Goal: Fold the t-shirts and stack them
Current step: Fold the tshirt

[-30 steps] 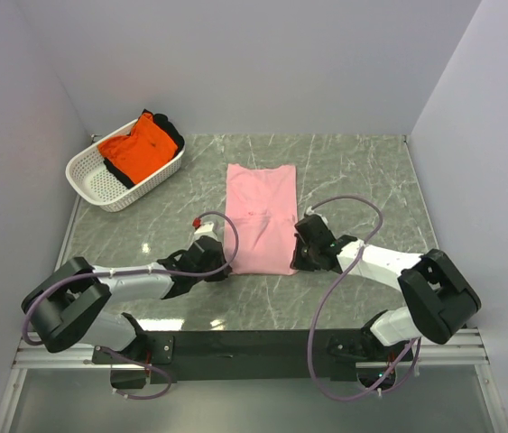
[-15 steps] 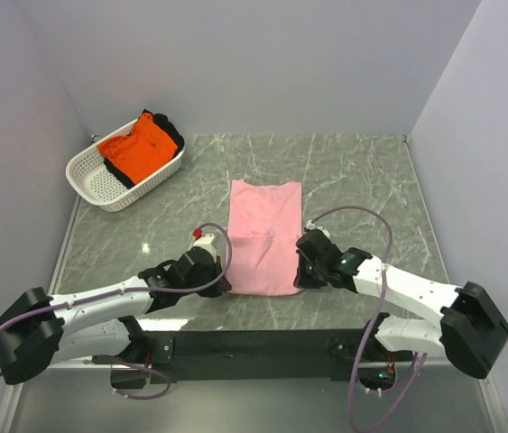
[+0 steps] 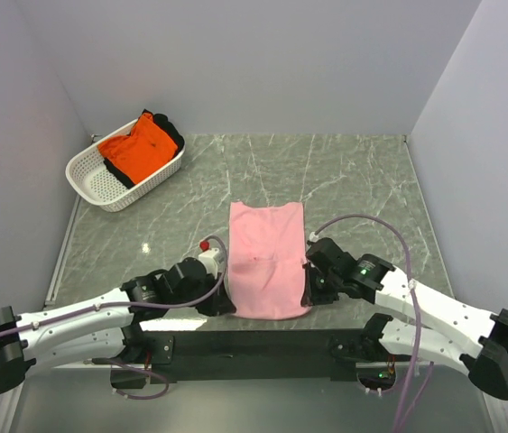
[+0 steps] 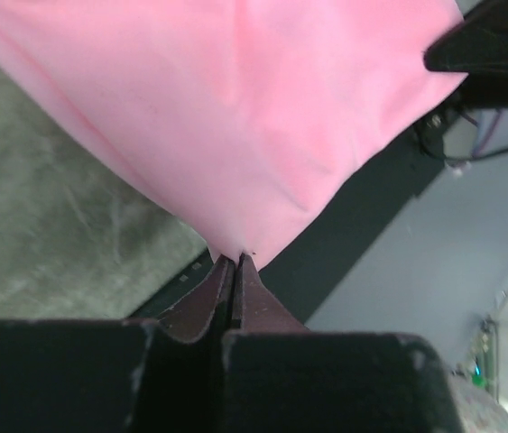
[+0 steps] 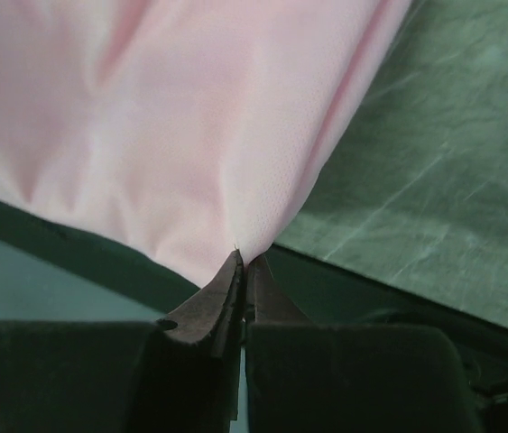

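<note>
Your left hand [image 4: 235, 260] and right hand [image 5: 243, 262] are each clamped tight on a near corner of the light pink fabric t-shirt [image 3: 267, 257], spread on the grey marble table [image 3: 362, 176]. The bright orange t-shirt [image 3: 138, 144] sits in the white perforated basket [image 3: 100, 187].

The pink t-shirt [image 3: 267, 262] is plain, the orange t-shirt [image 3: 141, 144] bright, the basket [image 3: 91, 185] white and perforated, the table [image 3: 353, 171] grey-green, marble-veined.

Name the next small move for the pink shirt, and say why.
Probably raise both near corners together, ready to fold them toward the far edge: the left hand and right hand are each shut on one near corner of the pink t-shirt, whose near end is held up off the table.
</note>
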Motion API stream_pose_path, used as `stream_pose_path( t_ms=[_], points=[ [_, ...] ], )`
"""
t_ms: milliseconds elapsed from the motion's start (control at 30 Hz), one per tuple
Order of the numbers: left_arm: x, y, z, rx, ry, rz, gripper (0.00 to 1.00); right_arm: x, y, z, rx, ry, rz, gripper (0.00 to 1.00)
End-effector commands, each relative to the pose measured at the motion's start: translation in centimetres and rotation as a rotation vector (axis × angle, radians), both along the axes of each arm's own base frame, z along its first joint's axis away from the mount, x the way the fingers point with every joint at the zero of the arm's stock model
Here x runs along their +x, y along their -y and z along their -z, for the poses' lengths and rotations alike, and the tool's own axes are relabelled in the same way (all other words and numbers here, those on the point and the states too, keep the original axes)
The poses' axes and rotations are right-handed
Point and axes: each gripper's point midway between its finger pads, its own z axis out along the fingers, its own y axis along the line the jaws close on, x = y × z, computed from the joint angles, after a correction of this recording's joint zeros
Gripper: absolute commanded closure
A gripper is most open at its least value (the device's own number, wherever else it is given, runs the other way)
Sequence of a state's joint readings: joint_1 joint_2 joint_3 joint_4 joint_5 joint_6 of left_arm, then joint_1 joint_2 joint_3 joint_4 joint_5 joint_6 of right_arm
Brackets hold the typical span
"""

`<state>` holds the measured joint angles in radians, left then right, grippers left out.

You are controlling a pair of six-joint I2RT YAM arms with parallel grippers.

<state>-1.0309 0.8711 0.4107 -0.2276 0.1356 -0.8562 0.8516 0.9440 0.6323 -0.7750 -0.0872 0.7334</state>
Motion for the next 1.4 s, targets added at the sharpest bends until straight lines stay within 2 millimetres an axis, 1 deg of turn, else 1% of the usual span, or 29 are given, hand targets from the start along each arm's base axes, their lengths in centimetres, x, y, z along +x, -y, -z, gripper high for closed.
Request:
stream_pose_path(
  t_ms=[0,67,133,167,200,233,267,300,400,567,700,767,833,867,900,933,967,1067,1100,1133,1167,1233,1267,1333,1367],
  points=[
    [-1.8,1.2,-2.8,-0.075,-0.020,0.095,0.99,-2.0,-0.7,-2.4,0.053,-0.041,-0.098,1.00],
    [-2.9,1.5,-3.5,-0.101,-0.032,0.152,0.99,-2.5,-0.4,-3.0,0.040,-0.047,-0.127,1.00],
    [-3.5,1.8,-4.3,-0.123,-0.028,0.190,0.99,-2.8,-0.1,-3.6,0.029,-0.043,-0.151,1.00],
    [-4.1,1.8,-4.5,-0.127,-0.034,0.211,0.99,-2.9,0.1,-4.1,0.023,-0.044,-0.156,1.00],
    [-4.1,1.9,-5.5,-0.148,-0.018,0.220,0.99,-3.0,0.2,-4.5,0.024,-0.041,-0.162,1.00],
    [-4.2,1.9,-6.0,-0.157,-0.011,0.225,1.00,-2.9,0.3,-4.9,0.024,-0.030,-0.165,1.00],
    [-4.2,1.9,-6.4,-0.165,-0.001,0.223,0.99,-3.0,0.3,-5.8,0.032,-0.022,-0.168,1.00],
    [-4.1,1.9,-7.5,-0.190,0.014,0.221,0.99,-3.0,0.3,-6.2,0.038,-0.015,-0.170,1.00],
    [-4.0,1.8,-9.2,-0.226,0.041,0.209,0.99,-2.8,0.1,-7.9,0.069,0.015,-0.174,1.00],
    [-3.5,1.5,-10.0,-0.212,0.055,0.176,0.99,-2.3,0.5,-9.6,0.059,0.058,-0.168,1.00],
    [-2.2,1.3,-11.1,-0.234,0.103,0.106,0.99,-1.2,0.7,-10.2,0.026,0.103,-0.150,1.00],
    [-1.1,1.4,-11.5,-0.243,0.135,0.054,0.99,-0.4,0.5,-10.5,0.016,0.125,-0.142,1.00],
    [-0.1,1.5,-11.2,-0.229,0.147,0.003,0.99,0.6,0.4,-10.6,-0.007,0.155,-0.125,1.00],
    [0.8,1.5,-11.1,-0.217,0.162,-0.039,0.99,1.2,0.0,-11.2,0.004,0.180,-0.121,1.00],
    [1.2,1.6,-10.9,-0.200,0.165,-0.056,1.00,1.5,-0.2,-11.4,0.006,0.190,-0.117,1.00],
    [1.4,1.7,-10.8,-0.195,0.160,-0.063,0.99,2.4,-0.1,-11.4,-0.017,0.213,-0.099,1.00],
    [2.4,1.4,-10.6,-0.177,0.187,-0.111,0.99,3.0,-0.5,-11.8,-0.007,0.231,-0.099,1.00],
    [3.5,1.3,-10.9,-0.161,0.222,-0.154,0.99,4.8,-0.7,-11.7,-0.031,0.261,-0.074,1.00],
    [4.0,1.3,-11.3,-0.162,0.243,-0.174,0.99,5.3,-0.7,-11.7,-0.034,0.266,-0.063,1.00],
    [4.3,1.3,-11.6,-0.167,0.253,-0.181,0.99,5.6,-0.9,-11.5,-0.042,0.264,-0.062,1.00],
    [4.4,1.4,-11.8,-0.173,0.260,-0.182,0.99,6.4,-1.0,-11.7,-0.030,0.277,-0.047,1.00],
    [4.9,1.5,-12.0,-0.180,0.278,-0.189,0.99,7.1,-1.1,-11.7,-0.038,0.283,-0.040,1.00],
    [5.1,1.4,-11.9,-0.173,0.279,-0.195,0.99,7.7,-0.9,-12.0,-0.037,0.296,-0.022,1.00],
    [5.6,1.5,-11.8,-0.163,0.288,-0.196,0.99,8.5,-0.7,-12.0,-0.049,0.303,-0.010,1.00],
    [6.2,1.3,-11.8,-0.162,0.293,-0.207,0.99,8.9,-0.8,-12.3,-0.038,0.314,-0.004,1.00]
  ],
)
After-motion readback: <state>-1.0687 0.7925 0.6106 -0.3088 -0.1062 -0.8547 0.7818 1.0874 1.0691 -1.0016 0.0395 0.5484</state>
